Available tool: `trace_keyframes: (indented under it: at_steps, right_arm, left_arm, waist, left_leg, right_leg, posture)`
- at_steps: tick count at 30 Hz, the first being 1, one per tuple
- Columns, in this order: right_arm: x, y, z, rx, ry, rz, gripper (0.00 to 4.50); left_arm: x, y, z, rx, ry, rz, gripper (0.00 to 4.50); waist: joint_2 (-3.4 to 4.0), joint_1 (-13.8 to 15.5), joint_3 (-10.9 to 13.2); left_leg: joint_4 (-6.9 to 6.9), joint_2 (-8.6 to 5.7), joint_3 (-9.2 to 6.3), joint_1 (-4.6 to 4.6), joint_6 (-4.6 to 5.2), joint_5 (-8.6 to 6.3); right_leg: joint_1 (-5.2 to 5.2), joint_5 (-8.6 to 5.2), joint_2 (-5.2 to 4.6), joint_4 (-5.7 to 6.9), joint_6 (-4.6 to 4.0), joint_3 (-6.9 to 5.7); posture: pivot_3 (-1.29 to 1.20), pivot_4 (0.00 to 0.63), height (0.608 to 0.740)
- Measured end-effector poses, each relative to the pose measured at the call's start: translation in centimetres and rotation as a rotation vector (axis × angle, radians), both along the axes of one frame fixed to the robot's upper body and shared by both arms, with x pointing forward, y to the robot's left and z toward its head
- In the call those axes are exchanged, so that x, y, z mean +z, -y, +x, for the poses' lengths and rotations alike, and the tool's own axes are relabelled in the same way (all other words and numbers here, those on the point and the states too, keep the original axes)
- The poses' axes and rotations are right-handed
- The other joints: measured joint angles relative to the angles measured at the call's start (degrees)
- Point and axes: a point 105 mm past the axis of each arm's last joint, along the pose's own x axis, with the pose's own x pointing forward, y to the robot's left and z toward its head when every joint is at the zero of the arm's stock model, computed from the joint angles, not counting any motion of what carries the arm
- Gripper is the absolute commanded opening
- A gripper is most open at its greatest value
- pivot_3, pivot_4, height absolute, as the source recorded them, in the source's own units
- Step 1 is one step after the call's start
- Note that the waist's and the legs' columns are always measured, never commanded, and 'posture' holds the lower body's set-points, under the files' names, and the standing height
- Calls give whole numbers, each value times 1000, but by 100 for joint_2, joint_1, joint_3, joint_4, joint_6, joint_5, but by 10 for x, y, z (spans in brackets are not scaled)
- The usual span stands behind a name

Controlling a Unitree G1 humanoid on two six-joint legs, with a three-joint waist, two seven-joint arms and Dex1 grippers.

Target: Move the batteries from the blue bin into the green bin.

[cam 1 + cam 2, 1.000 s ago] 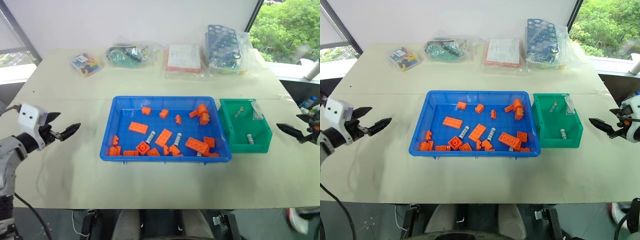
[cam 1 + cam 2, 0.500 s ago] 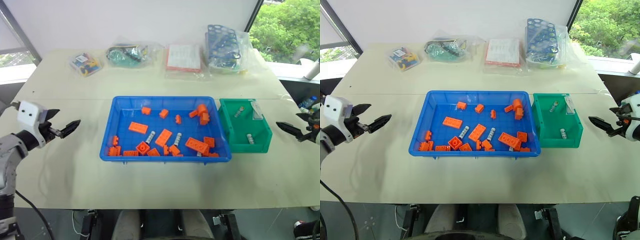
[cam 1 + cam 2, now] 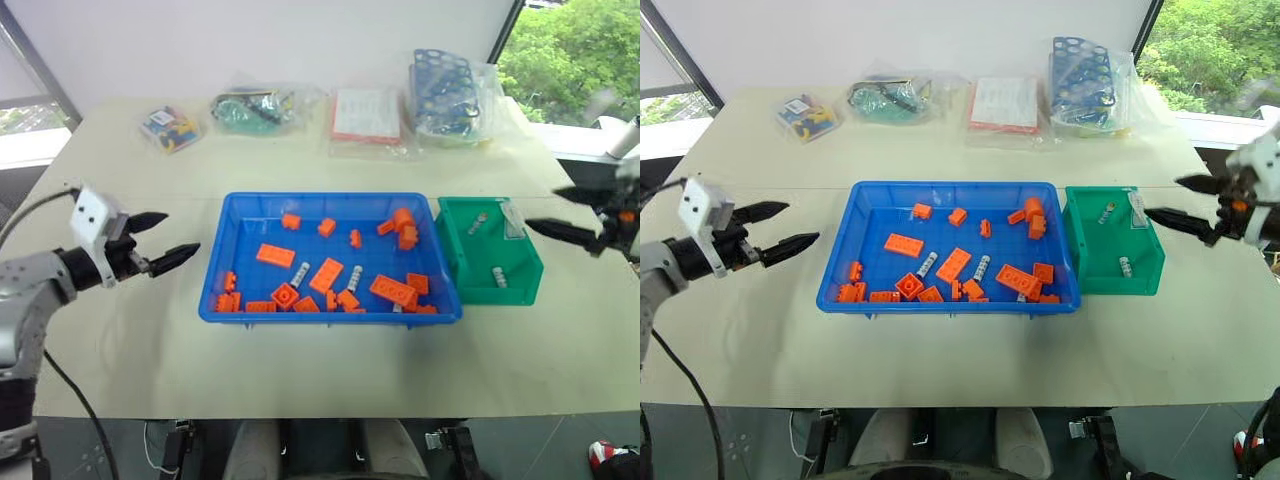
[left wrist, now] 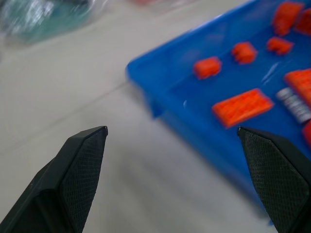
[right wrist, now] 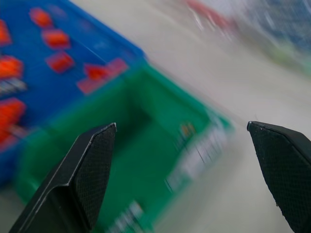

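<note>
The blue bin [image 3: 330, 197] sits mid-table and holds orange bricks [image 3: 276, 254] with a few silvery batteries [image 3: 300, 271] [image 3: 356, 277] among them. To its right, the green bin [image 3: 520, 290] touches it and holds two batteries [image 3: 499, 276] [image 3: 479, 223]. My left gripper [image 3: 182, 232] hovers open just left of the blue bin, pointing at it; the left wrist view has the bin's corner [image 4: 146, 82] beyond its open fingers [image 4: 82, 160]. My right gripper [image 3: 541, 207] hangs open at the green bin's right side, empty, with the green bin [image 5: 146, 160] ahead of it.
Along the table's far edge lie several clear bags: small toys [image 3: 172, 127], dark-green parts [image 3: 255, 108], a red-and-white card [image 3: 368, 117] and a blue perforated rack [image 3: 450, 85]. A label card [image 3: 515, 222] leans inside the green bin. Bare tabletop [image 3: 330, 370] lies in front of both bins.
Both arms rose and swung inward. The left gripper came closer to the blue bin's left side, the right gripper moved up to the green bin's right edge. Both stayed open.
</note>
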Motion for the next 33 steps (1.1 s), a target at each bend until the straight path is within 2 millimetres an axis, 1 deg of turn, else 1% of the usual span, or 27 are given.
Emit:
trace_keyframes:
  at_steps: [3, 5, 6, 9, 10, 11, 13, 16, 17, 19, 21, 23, 25, 29, 31, 33]
  right_arm:
    - [24, -64, -1, 227, 56, 10, 4441]
    - [27, -104, -1, 361, 75, 0, 4441]
    - [26, -119, 0, 409, 74, -6, 4441]
    - [7, -167, 4, 546, 33, -57, 4441]
    - [1, -179, 5, 579, 22, -81, 4441]
    - [-10, -201, 7, 635, 9, -141, 4441]
    - [-23, -222, 12, 682, 7, -208, 4441]
    - [-37, -257, 28, 716, 17, -266, 4441]
    - [-42, -265, 31, 722, 14, -274, 4441]
    - [-50, -276, 39, 723, 11, -306, 4441]
    - [-62, -283, 44, 744, 21, -376, 4441]
    - [-80, -286, 46, 781, 6, -442, 4441]
    - [-93, -286, 47, 801, -15, -479, 4441]
    - [-110, -283, 54, 804, -23, -524, 4441]
    - [-118, -279, 55, 810, -52, -525, 4441]
    - [-121, -280, 52, 836, -68, -521, 4441]
  left_arm:
    - [11, 22, -16, -162, -17, 49, 4500]
    - [12, 31, -24, -242, -38, 83, 4500]
    - [11, 33, -26, -263, -51, 92, 4500]
    - [9, 36, -29, -309, -76, 107, 4500]
    - [8, 37, -30, -321, -82, 111, 4500]
    - [7, 38, -31, -330, -89, 116, 4500]
    - [6, 39, -32, -336, -93, 120, 4500]
    - [-1, 41, -36, -352, -108, 141, 4500]
    - [-2, 42, -38, -363, -108, 146, 4500]
    - [-3, 43, -39, -374, -109, 150, 4500]
    - [-3, 43, -39, -369, -110, 149, 4500]
    - [-5, 42, -38, -354, -112, 150, 4500]
    - [-7, 42, -38, -341, -113, 148, 4500]
    - [-4, 42, -40, -326, -92, 150, 4500]
    - [-2, 39, -41, -307, -81, 150, 4500]
    - [-1, 37, -40, -295, -74, 149, 4500]
  waist:
    - [2, -24, 1]
    - [2, -1, 1]
    - [2, 4, 1]
    - [2, 21, 2]
    - [2, 29, 2]
    - [1, 37, 3]
    - [-1, 42, 4]
    - [-2, 13, 5]
    - [-3, 11, 5]
    - [-2, 35, 5]
    - [-3, 41, 5]
    - [-3, 34, 5]
    - [-3, 27, 5]
    - [-4, 1, 5]
    - [-3, -3, 6]
    - [-3, -4, 6]
  left_leg:
    - [-1, 4, -3, 0, 0, 0]
    - [-1, 3, -4, 0, 0, 0]
    - [0, 2, -3, -3, 0, 0]
    - [3, -1, -2, -15, 0, 0]
    - [4, -3, -1, -19, 1, 0]
    - [5, -4, -1, -22, 1, 1]
    - [6, -6, 0, -24, 1, 1]
    - [8, -5, 2, -23, 1, 1]
    - [7, -5, 1, -23, 1, 1]
    - [6, -5, -1, -24, 1, 1]
    - [7, -6, -1, -24, 1, 1]
    - [7, -6, 0, -23, 1, 1]
    - [7, -6, -1, -23, 1, 1]
    - [6, -5, -1, -21, 0, 2]
    - [5, -4, -2, -21, 0, 2]
    - [5, -4, -3, -20, 0, 2]
  right_leg:
    - [-2, -1, 2, 1, -2, -1]
    - [-2, -2, 0, 0, -4, -3]
    - [-5, -2, 0, 0, -4, -3]
    - [-16, -2, 2, 0, -4, -4]
    - [-21, -2, 5, 1, -4, -4]
    - [-23, -2, 7, 2, -3, -6]
    - [-23, -1, 8, 1, -2, -6]
    - [-24, 0, 13, 6, -1, -6]
    - [-23, -1, 14, 6, -2, -7]
    - [-24, -1, 14, 7, -1, -9]
    - [-23, 0, 14, 6, -1, -10]
    - [-22, 0, 13, 6, -1, -10]
    - [-22, 0, 14, 7, -1, -10]
    - [-22, 0, 14, 9, -1, -10]
    - [-23, 0, 14, 10, -1, -10]
    - [-23, 0, 15, 10, -1, -11]
  posture:
    - [0, 150, 739]
    - [0, 150, 739]
    - [0, 150, 739]
    - [0, 150, 739]
    - [0, 150, 739]
    - [0, 150, 739]
    - [0, 150, 739]
    - [0, 150, 739]
    - [0, 150, 739]
    - [0, 150, 739]
    - [0, 150, 739]
    - [0, 150, 739]
    - [0, 150, 739]
    - [0, 150, 739]
    - [0, 150, 739]
    - [0, 150, 739]
